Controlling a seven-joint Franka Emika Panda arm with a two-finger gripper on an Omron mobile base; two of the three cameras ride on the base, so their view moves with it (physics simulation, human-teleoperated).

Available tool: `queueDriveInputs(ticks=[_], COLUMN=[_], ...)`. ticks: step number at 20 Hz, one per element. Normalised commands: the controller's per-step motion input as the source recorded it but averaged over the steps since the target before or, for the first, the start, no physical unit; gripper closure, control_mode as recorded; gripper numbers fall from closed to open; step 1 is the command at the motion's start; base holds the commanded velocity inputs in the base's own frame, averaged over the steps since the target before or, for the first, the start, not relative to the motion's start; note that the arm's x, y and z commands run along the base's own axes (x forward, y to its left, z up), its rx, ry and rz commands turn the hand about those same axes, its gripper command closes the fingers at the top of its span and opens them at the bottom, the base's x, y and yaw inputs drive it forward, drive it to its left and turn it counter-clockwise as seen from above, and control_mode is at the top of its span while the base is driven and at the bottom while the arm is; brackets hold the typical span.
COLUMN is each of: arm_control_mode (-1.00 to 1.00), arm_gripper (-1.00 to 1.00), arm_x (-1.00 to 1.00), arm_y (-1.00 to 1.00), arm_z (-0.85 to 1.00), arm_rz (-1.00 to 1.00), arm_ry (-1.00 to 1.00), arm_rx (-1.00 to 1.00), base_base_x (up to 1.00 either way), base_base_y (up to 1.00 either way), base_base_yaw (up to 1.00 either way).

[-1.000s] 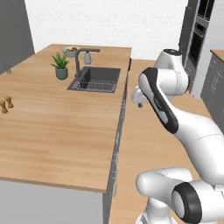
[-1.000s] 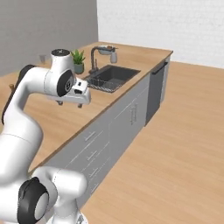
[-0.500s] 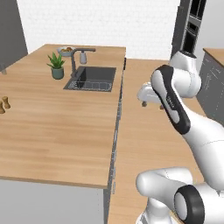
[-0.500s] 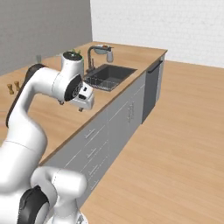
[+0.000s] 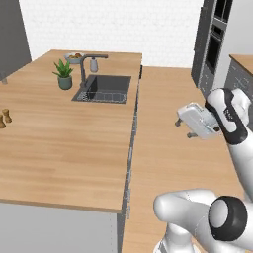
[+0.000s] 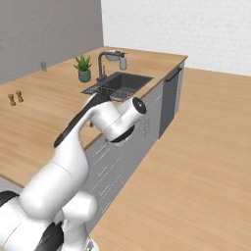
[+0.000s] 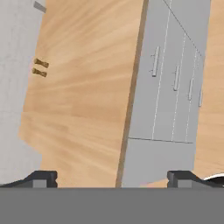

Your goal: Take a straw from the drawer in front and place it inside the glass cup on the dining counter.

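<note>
My gripper [image 5: 183, 129] hangs over the wooden floor, to the right of the dining counter [image 5: 59, 148] and apart from it. In the hand view its dark fingertips [image 7: 43, 177] stand wide apart, open, with nothing between them. That view looks at the counter's light-grey side, where the drawer [image 7: 159, 65] fronts with slim handles are all pushed in. The straw is hidden. The glass cup [image 6: 43, 65] stands upright near the counter's far left edge and appears as a small grey shape [image 7: 39, 6] in the hand view's top corner.
An inset dark sink [image 5: 104, 89] with a tap [image 5: 84, 66], a teal plant pot [image 5: 64, 81], a grey soap bottle [image 5: 94, 64] and a bowl [image 5: 73, 57] sit at the counter's far end. Two small brown shakers [image 5: 5, 117] stand at its left. Dark grey cabinets [image 5: 210, 44] rise at the back right.
The whole scene has shifted in both base views, so the base has moved. The arm has swung right, carrying the hand off the counter's edge and out over the floor.
</note>
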Motion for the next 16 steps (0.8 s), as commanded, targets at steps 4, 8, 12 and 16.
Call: queueDriveInputs(ticks=[4,8,12,16], arm_control_mode=[-1.0,-1.0,-1.0,-1.0], arm_gripper=[-1.0,-1.0,-1.0,-1.0], arm_x=[0.64,0.49,0.32,0.38], arm_y=[0.0,0.11,0.27,0.31], arm_z=[-0.95,-0.85,-0.71,-0.62], arm_rz=[0.0,0.02,0.01,0.0], arm_ry=[0.0,0.0,0.0,0.0], arm_rx=[0.24,0.2,0.21,0.19], base_base_x=[0.0,0.0,0.0,0.0], base_base_y=[0.0,0.0,0.0,0.0], base_base_yaw=[0.0,0.0,0.0,0.0])
